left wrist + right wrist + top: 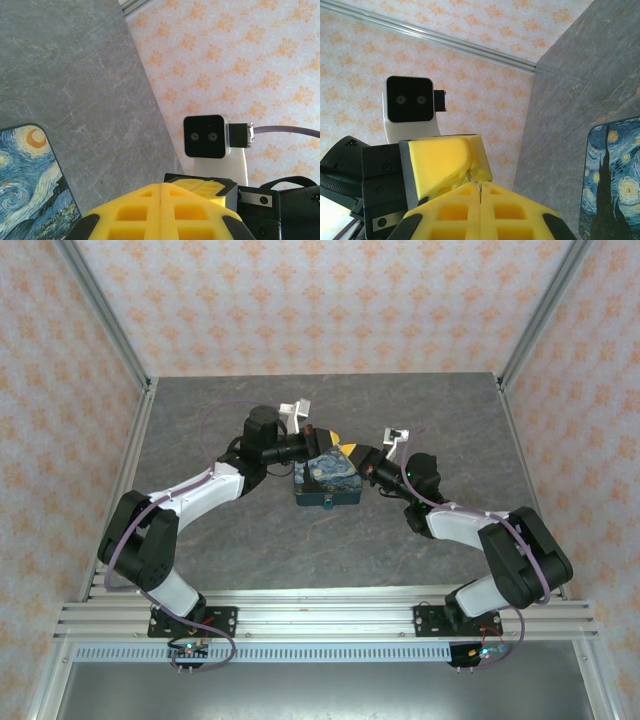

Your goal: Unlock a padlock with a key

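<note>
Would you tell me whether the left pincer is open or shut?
Shut: the left pincer has its yellow fingers pressed together along one seam, no gap.

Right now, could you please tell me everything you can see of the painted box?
The box is a flat rectangle with rounded corners, its top printed in swirling blue and yellow, with a crescent moon at one corner; the near side looks teal. It lies flat on the grey table. The left tool and right tool, both shut, meet over its far edge; whether they touch it I cannot tell.
</note>
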`<state>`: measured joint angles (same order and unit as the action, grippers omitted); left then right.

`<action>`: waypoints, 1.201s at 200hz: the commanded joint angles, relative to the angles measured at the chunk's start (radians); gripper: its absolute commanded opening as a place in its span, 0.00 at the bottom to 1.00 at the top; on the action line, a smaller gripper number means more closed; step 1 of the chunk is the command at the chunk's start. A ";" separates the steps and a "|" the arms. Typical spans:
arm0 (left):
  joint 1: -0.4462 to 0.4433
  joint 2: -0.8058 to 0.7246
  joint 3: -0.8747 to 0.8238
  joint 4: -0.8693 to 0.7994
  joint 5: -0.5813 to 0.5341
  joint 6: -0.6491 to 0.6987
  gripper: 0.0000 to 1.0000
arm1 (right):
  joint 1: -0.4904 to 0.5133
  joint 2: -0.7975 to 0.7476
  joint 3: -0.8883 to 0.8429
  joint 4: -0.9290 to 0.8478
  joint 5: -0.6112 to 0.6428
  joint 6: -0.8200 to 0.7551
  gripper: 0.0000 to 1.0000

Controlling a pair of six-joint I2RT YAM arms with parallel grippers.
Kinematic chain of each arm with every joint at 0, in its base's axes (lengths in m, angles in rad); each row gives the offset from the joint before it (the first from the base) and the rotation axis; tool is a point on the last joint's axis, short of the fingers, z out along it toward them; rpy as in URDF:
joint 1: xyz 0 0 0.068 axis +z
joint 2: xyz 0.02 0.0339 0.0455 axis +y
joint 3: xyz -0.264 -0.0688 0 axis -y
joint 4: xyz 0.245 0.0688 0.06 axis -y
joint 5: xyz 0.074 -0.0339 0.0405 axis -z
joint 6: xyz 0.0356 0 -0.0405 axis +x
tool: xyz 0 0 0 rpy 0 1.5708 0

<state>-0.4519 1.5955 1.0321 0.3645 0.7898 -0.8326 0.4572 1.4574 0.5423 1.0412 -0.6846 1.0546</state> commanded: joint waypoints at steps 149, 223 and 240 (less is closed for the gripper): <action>-0.226 -0.287 -0.329 -0.403 -0.511 0.081 0.86 | -0.054 -0.175 -0.100 -0.418 0.060 -0.093 0.00; -0.237 -0.197 -0.524 -0.016 -0.500 0.118 0.82 | -0.078 -0.140 -0.099 -0.444 0.054 -0.106 0.00; -0.237 -0.157 -0.513 0.004 -0.491 0.158 0.82 | -0.078 -0.094 -0.116 -0.351 0.050 -0.095 0.00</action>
<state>-0.6830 1.3998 0.5137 0.2474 0.3206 -0.7448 0.3832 1.3155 0.4545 0.5854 -0.6434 0.9676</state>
